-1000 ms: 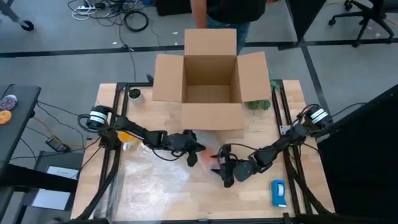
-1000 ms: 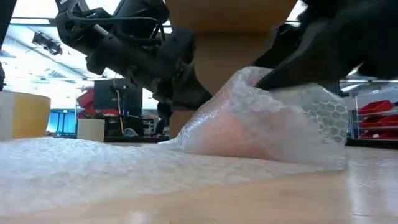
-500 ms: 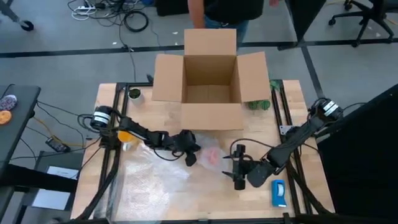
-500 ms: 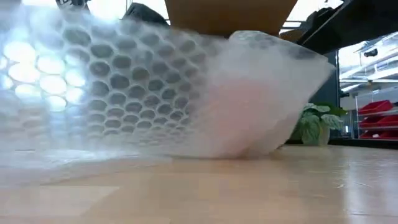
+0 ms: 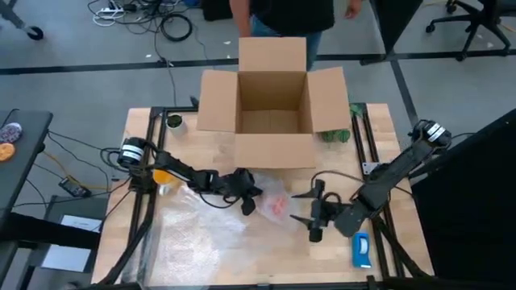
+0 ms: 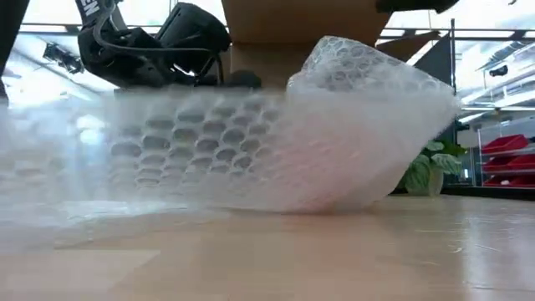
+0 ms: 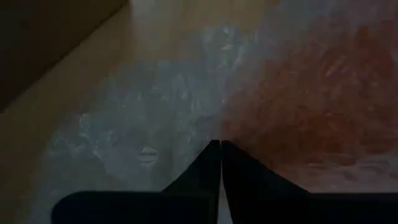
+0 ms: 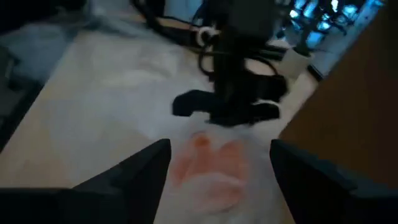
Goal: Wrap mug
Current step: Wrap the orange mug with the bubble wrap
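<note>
Near the middle of the high view, just below the open cardboard box (image 5: 272, 113), the mug (image 5: 276, 206) lies bundled in bubble wrap (image 5: 205, 234), the left gripper (image 5: 248, 196) pinched tight on the sheet beside it, while the right gripper (image 5: 310, 216) hangs spread wide and apart.

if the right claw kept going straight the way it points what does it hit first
Most likely the bubble wrap bundled over the orange mug. The open right claw points straight at it, with only bare table between.
</note>
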Motion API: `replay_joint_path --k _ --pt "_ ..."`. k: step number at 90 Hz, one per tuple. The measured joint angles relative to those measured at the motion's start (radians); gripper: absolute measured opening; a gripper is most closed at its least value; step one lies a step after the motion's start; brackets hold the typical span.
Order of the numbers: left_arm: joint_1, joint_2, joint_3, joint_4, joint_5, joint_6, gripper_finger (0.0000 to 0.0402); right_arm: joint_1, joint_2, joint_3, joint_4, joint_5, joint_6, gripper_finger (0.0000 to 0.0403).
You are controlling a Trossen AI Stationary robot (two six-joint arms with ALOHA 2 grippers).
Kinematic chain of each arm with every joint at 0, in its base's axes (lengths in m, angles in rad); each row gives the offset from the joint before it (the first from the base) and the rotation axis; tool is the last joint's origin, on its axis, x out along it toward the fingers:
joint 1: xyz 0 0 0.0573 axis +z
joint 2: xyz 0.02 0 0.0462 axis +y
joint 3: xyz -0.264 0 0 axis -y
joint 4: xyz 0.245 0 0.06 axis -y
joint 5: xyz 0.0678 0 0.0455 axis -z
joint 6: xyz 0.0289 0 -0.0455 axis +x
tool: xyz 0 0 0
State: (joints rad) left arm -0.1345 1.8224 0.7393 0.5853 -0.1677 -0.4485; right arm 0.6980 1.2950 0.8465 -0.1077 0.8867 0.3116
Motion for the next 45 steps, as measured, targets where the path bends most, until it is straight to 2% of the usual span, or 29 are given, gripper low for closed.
replay_joint_path --k 10,18,34,45 --pt "0.000 0.000 0.001 0.028 0.000 0.006 0.0000 -0.039 0.002 -0.054 -0.072 -0.044 0.180 0.0252" --pt "0.000 -0.001 0.001 0.038 0.000 0.016 0.0000 -0.069 0.059 -0.105 -0.010 -0.124 0.260 0.0254" --pt "0.000 -0.002 0.001 0.048 -0.001 0.016 0.0000 -0.101 0.206 -0.123 0.216 -0.202 0.276 0.0255" --pt "0.000 -0.002 0.001 0.047 -0.003 0.016 0.0000 -0.095 0.241 -0.086 0.246 -0.279 0.262 0.0251"
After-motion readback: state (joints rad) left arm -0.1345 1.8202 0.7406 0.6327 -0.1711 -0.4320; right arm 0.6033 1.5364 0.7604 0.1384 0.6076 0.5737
